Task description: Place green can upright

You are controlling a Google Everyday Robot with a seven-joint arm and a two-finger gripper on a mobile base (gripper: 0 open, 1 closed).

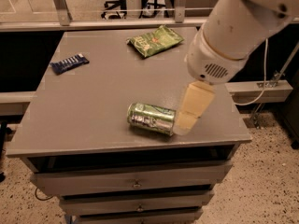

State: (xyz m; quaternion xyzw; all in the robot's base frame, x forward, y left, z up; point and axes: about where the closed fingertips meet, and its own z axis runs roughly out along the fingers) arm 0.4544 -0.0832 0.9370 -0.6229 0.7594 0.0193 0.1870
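The green can [152, 119] lies on its side near the front edge of the grey table [93, 106], its silver top facing left. My gripper [188, 119] hangs down from the big white arm [233, 27] that comes in from the upper right. The gripper's tip is near the can's right end, well above the tabletop. I cannot tell whether it touches the can.
A flat green snack bag [155, 41] lies at the back of the table. A blue packet [69, 63] lies at the back left. Drawers [135, 185] sit under the tabletop. A rail and a white cable run behind on the right.
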